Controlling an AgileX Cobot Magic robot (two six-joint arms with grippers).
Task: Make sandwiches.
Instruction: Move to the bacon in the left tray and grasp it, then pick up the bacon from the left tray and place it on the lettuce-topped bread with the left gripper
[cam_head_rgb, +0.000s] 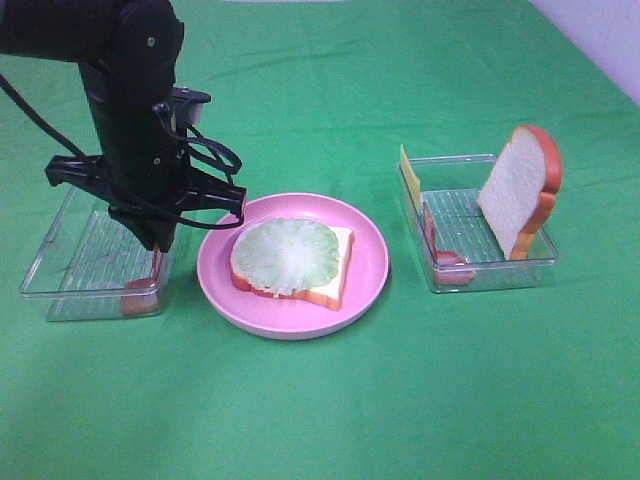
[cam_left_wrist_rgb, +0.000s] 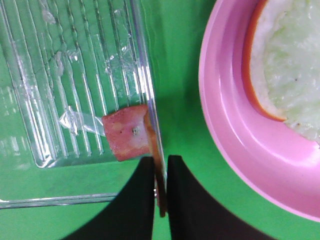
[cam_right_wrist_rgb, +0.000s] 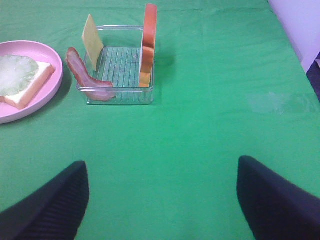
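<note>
bacon piece (cam_left_wrist_rgb: 127, 137) stands against wall of left tray (cam_left_wrist_rgb: 65, 50). left gripper (cam_left_wrist_rgb: 160, 200) pinches its edge, fingers narrow, tray wall tight beside them. sandwich (cam_head_rgb: 290, 255), bread with lettuce on top, lies on pink plate (cam_head_rgb: 215, 270) just beside tray. right gripper (cam_right_wrist_rgb: 160, 205) wide, holds nothing, over green cloth (cam_right_wrist_rgb: 200, 125). right tray (cam_head_rgb: 490, 275) holds bread slice (cam_head_rgb: 520, 190), cheese (cam_head_rgb: 409, 180), bacon strip (cam_head_rgb: 435, 240).

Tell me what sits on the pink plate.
A bread slice lies on the plate, with a lettuce round on top. The lettuce covers most of the bread, so anything between them cannot be seen.
</note>
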